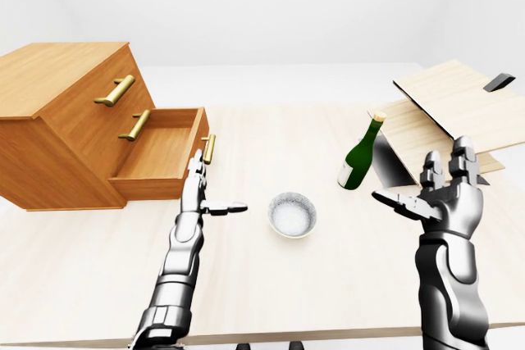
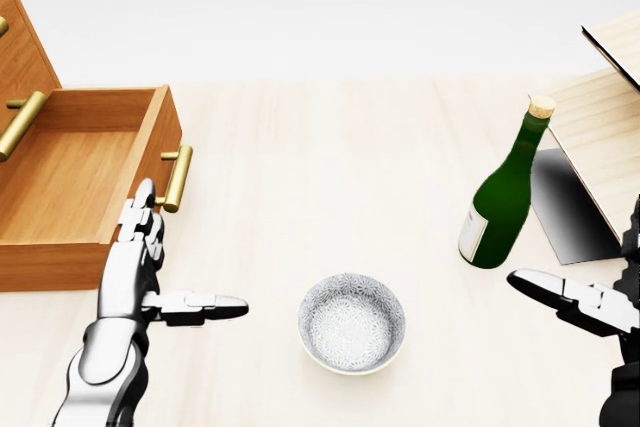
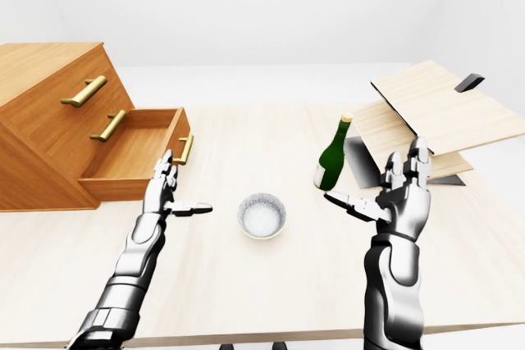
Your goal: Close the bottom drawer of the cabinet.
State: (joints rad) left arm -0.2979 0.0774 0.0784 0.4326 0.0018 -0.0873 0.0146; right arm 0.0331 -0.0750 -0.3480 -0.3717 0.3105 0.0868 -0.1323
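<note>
Drawer: the bottom drawer (image 1: 160,153) stands pulled out of the cabinet (image 1: 66,125) at the tabletop's left edge.
Handle: brass bar (image 2: 177,178) on the drawer's face.
Left hand (image 2: 140,262): fingers spread, empty, just below the handle and nearer.
Right hand (image 1: 443,198): spread, empty, well apart.
Push: likely leftward, into the cabinet.

green bottle (image 2: 497,209), white speckled bowl (image 2: 352,322), brown cabinet (image 1: 61,120).
</note>
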